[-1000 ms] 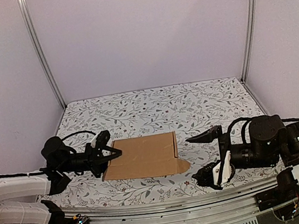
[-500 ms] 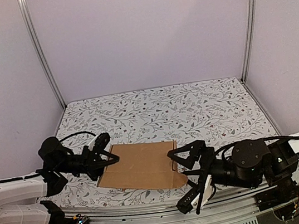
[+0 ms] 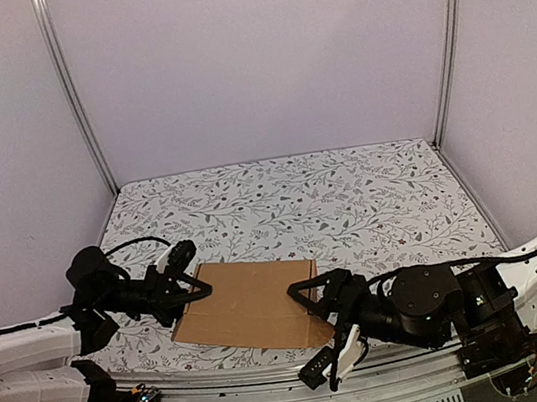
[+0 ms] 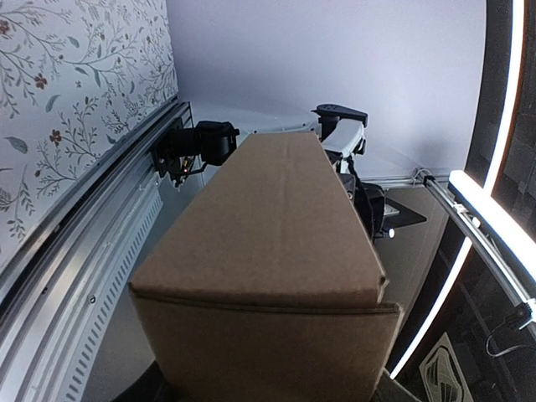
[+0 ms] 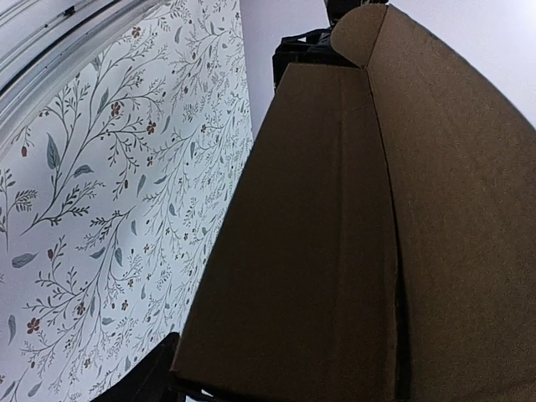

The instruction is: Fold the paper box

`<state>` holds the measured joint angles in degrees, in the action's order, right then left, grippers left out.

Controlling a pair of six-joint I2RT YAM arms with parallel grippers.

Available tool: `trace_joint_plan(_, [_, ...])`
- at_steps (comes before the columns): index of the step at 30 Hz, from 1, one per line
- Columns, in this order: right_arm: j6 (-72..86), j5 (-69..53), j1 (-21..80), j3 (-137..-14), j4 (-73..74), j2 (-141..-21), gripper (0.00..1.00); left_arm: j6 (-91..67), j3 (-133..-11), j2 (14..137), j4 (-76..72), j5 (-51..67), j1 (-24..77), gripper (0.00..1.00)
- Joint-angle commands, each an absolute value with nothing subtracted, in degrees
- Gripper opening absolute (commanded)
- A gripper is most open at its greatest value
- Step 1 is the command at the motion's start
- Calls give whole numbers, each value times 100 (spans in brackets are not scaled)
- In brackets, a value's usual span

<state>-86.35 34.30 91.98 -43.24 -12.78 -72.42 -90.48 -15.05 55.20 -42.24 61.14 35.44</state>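
Flowered table (image 3: 367,186), lilac walls (image 3: 256,51); my left gripper (image 3: 194,279) clamps the paper box (image 3: 249,305), right gripper (image 3: 303,334) open; rounded tab (image 5: 356,29) clear only from right wrist

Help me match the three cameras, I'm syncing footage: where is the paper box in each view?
Top external: the paper box sits lower centre, near the table's front edge.
Left wrist: the paper box fills the lower middle, close to the lens.
Right wrist: the paper box fills the right half.
Shared landmark: the floral table cover, on the left in both wrist views.
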Motion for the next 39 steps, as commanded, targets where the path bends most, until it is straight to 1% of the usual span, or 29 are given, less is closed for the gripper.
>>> trace_joint_plan(1, [-8502,3606,9245,-4490,-1454,-7356,69,-8851,-1429,5406,-4055,6190,3472,0])
trace_joint_plan(2, [-8480,3616,9248,-4483,-1463,-7350,66,-8843,-1420,5401,-4052,6176,3472,0])
trace_joint_plan(7, [-8204,3657,9270,-4465,-1484,-7297,53,-8789,-1426,5328,-3944,6134,3472,12])
trace_joint_plan(11, [-7938,3704,9283,-4437,-1526,-7280,47,-8565,-1499,5249,-3547,6076,3472,22])
trace_joint_plan(14, [-7784,3710,9292,-4406,-1538,-7260,46,-8529,-1519,5238,-3498,6042,3469,35])
trace_joint_plan(15, [-7720,3723,9291,-4396,-1538,-7268,46,-8527,-1525,5227,-3498,6019,3471,41])
trace_joint_plan(16, [-7691,3760,9301,-4380,-1546,-7268,45,-8520,-1529,5198,-3498,6002,3472,49])
trace_joint_plan(17, [-7655,3788,9304,-4371,-1547,-7262,44,-8517,-1541,5163,-3491,5969,3468,60])
trace_joint_plan(19, [-7536,3825,9308,-4333,-1547,-7227,43,-8443,-1574,5054,-3404,5926,3472,73])
trace_joint_plan(20, [-7462,3842,9312,-4313,-1547,-7197,43,-8377,-1592,5003,-3304,5904,3472,92])
trace_joint_plan(21, [-7403,3867,9306,-4289,-1542,-7178,43,-8301,-1625,4941,-3158,5880,3472,99])
trace_joint_plan(27, [-6825,4062,9305,-4131,-1445,-7079,42,-7262,-1978,4617,-1526,5536,3450,99])
trace_joint_plan(33, [-5843,4026,9273,-3887,-1041,-6908,43,-5530,-2984,4087,1265,4288,3304,100])
trace_joint_plan(36, [-5199,3933,9235,-3790,-850,-6862,42,-4980,-3392,3811,1917,3579,3274,99])
trace_joint_plan(39, [-4362,3479,9041,-3711,-648,-6752,42,-4629,-3655,3693,2235,3170,3261,99])
